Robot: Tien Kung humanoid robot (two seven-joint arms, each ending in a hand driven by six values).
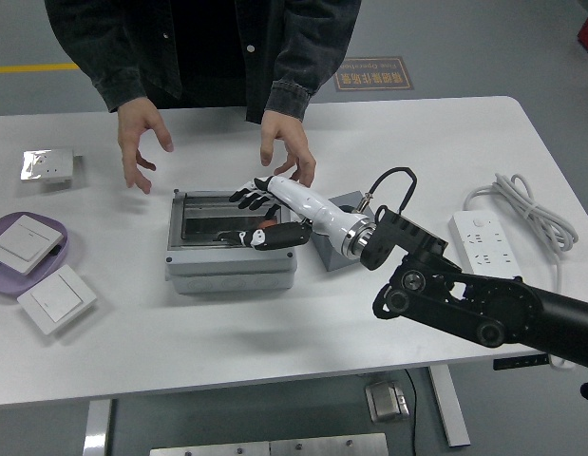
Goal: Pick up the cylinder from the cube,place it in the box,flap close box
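A white surface fills most of the frame, its near edge along the bottom. At lower right, a black robot arm reaches in from the right edge toward the centre. It ends in a white and black hand with fingers spread flat over the top of a grey box at centre left. The thumb lies along the lid's near side. The hand holds nothing; it rests on or just above the lid, and contact cannot be confirmed. The box's clear flap lies down nearly flat, appearing closed. A small patch of orange, likely the cylinder, shows through the lid beside the thumb, inside the box. Just right of the box, partly hidden behind the wrist, sits a grey cube. At the left edge, a purple plate carries a white switch panel, with a second white switch panel below it on the surface. At right, a white power strip lies with its coiled cable. Farther back, upper left, rests a silvery switch plate. At the top, a person in a dark jacket stands behind the surface, both hands open above it: one hand upper left of the box, the other hand just behind the robot's fingers.
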